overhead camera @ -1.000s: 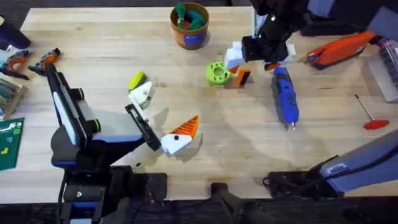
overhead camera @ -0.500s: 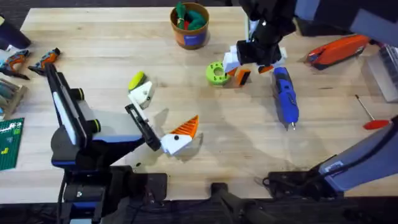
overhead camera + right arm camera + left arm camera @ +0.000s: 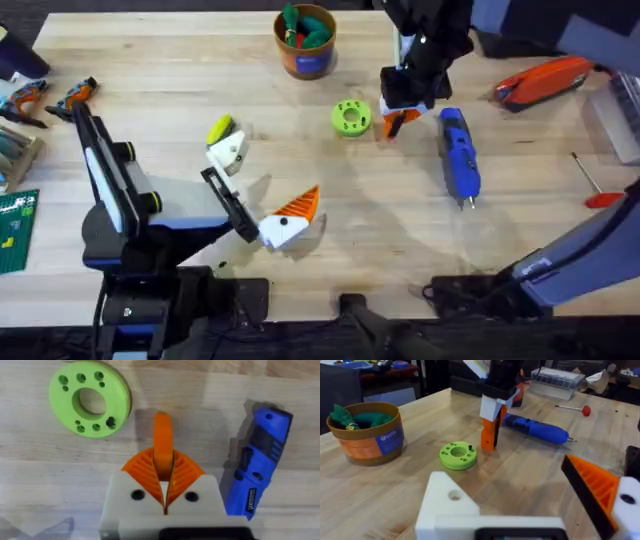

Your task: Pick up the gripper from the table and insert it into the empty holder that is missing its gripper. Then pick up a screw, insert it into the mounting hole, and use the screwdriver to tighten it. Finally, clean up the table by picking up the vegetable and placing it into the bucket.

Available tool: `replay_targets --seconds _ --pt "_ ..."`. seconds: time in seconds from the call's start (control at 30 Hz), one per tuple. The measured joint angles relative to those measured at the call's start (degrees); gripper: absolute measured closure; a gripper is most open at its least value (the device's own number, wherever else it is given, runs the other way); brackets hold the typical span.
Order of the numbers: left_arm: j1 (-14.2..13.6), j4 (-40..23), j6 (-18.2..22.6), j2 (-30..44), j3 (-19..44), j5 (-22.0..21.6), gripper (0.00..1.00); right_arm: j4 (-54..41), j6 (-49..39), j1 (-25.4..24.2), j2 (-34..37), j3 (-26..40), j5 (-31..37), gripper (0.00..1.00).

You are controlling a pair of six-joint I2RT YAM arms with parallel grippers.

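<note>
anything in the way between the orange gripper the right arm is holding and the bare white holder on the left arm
The green disc. The right pincer is shut on the gripper beside the green disc. The disc lies between it and the holder; the vegetable sits just behind that holder.

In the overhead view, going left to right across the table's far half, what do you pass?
The vegetable → the bucket → green disc → right tool shut on the gripper → the screwdriver → red-handled rod.
</note>
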Motion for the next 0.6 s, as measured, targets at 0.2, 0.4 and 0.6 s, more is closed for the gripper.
replay_targets --seconds 0.2,0.4,0.6 --pt "0.0 0.0 0.0 -0.01 0.0 0.01 0.015 -0.01 -0.01 0.0 0.0 0.0 0.02 0.984" --pt "0.0 0.01 0.0 0.0 0.0 0.0 0.015 -1.83 -0.09 0.0 -0.29 0.0 0.0 0.985" --pt "0.0 0.01 0.0 -0.02 0.0 0.0 0.015 -5.97 -1.53 0.0 -3.93 2.15 -0.01 0.986"
